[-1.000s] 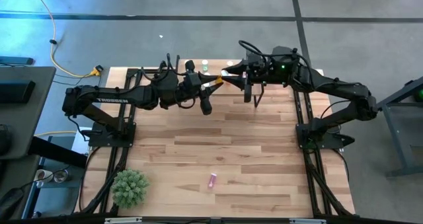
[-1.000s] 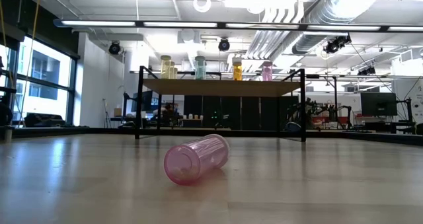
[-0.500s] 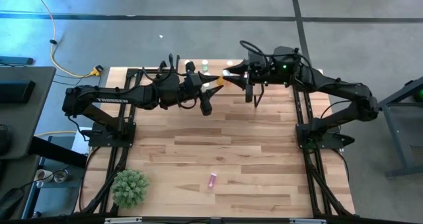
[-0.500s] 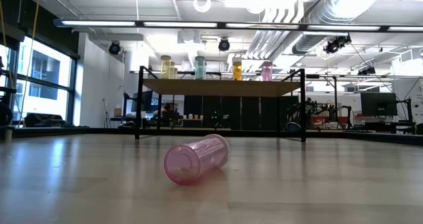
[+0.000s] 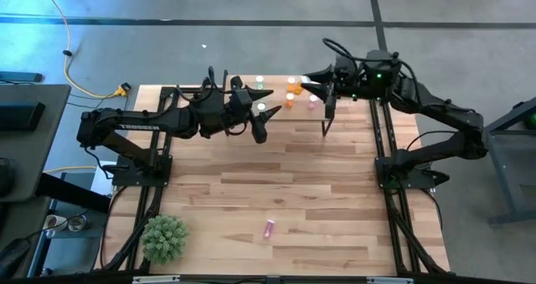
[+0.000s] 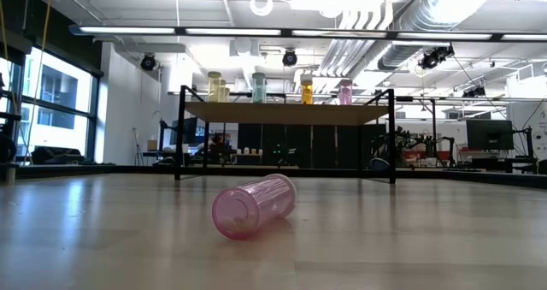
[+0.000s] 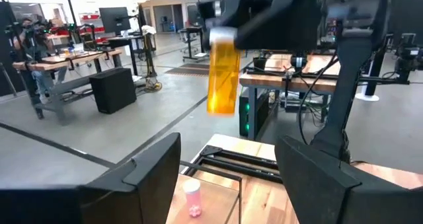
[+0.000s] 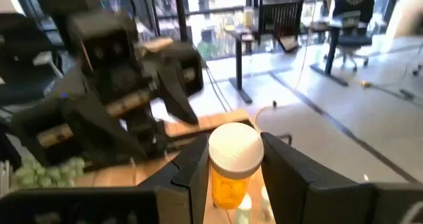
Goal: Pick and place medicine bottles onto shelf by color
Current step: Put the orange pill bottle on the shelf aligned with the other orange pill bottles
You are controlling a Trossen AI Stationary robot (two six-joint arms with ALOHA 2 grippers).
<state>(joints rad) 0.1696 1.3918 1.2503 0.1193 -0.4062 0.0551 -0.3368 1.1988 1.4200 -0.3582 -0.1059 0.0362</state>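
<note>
Orange bottle [image 8: 230,166] is sitting clamped in the right gripper [image 8: 231,168]; facing it, the left gripper [image 7: 228,178] is gaping empty.

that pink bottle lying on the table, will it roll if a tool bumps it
Probably. The pink bottle lies on its side on the smooth table, and its round body should roll if nudged from the side. It looks see-through, so it is likely light and would skid easily.
</note>
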